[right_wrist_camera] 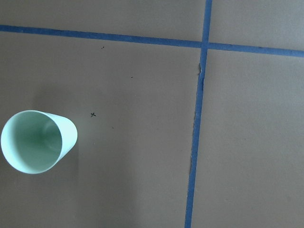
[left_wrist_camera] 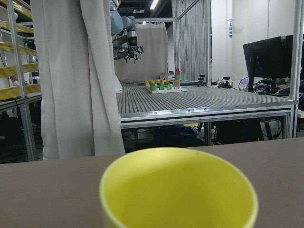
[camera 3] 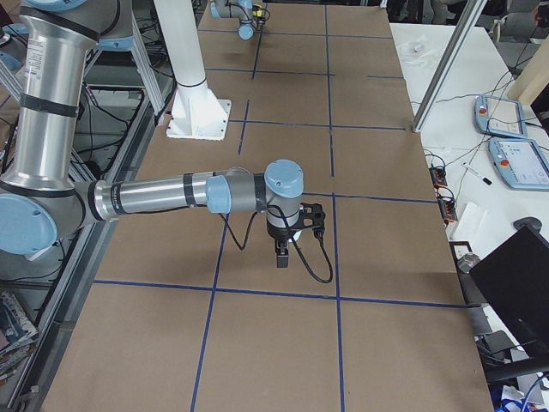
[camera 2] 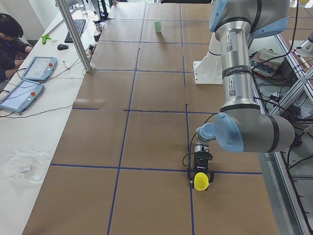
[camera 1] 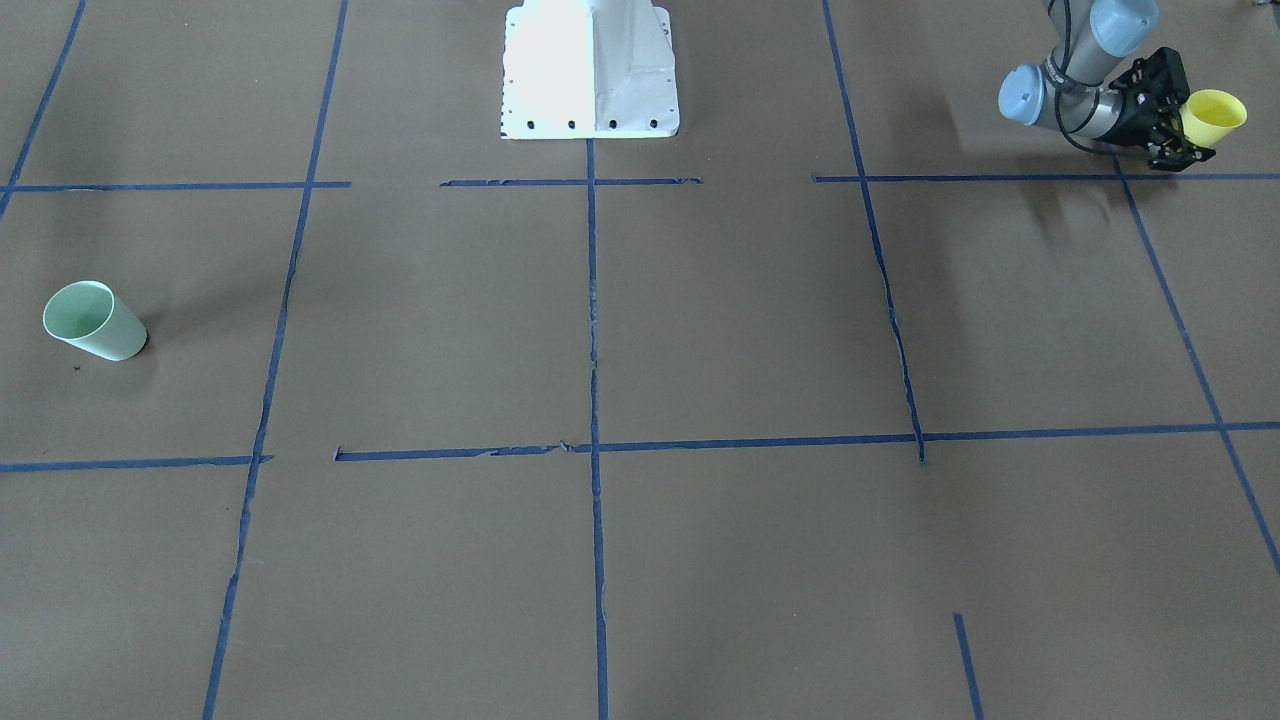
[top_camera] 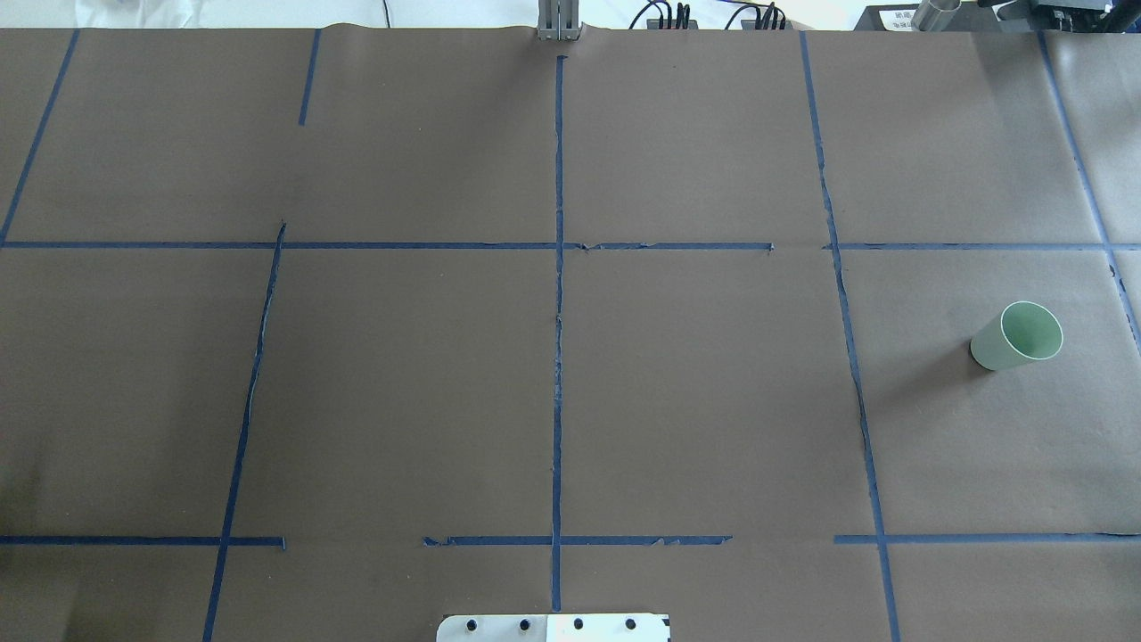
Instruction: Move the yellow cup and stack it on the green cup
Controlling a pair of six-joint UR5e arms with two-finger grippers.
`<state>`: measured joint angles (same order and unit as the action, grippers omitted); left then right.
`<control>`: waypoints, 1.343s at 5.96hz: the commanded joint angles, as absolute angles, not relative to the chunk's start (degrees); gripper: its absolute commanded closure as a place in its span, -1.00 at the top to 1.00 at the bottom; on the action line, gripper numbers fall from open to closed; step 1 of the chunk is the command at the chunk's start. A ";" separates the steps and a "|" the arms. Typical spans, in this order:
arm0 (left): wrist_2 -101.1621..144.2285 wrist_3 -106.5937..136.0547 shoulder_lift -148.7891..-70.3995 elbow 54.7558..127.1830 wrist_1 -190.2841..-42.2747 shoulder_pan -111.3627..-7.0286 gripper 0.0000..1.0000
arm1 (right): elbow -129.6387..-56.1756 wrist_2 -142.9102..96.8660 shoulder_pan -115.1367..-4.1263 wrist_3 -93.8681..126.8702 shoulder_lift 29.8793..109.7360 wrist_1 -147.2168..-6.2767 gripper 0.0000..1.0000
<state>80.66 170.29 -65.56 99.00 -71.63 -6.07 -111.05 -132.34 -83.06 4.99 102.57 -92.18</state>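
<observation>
The yellow cup (left_wrist_camera: 178,190), held in my left gripper (camera 1: 1188,125), was best kept upright while crossing, since the green cup (camera 1: 95,320) stood well apart.

The yellow cup (camera 1: 1213,115) is small, bright and plain, and wider at the top. It sits open side up at the far left end of the bench, between the fingers of the left end effector (camera 1: 1187,122). It looks empty. The green cup (camera 1: 95,320) is pale mint and the same shape. It stands upright on the bench at the far right end, empty, well apart from the yellow one.
</observation>
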 commanded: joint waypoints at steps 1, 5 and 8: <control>68.99 159.07 -65.65 99.40 -71.98 -19.85 0.13 | -110.83 -132.36 -83.06 5.27 102.57 -92.20 1.00; 55.21 121.32 -70.20 98.09 -96.08 -44.41 0.13 | -110.83 -132.63 -83.06 5.36 102.83 -92.37 1.00; 57.55 82.13 -78.01 95.81 -123.39 -59.90 0.07 | -111.00 -132.54 -83.06 4.49 102.83 -92.11 1.00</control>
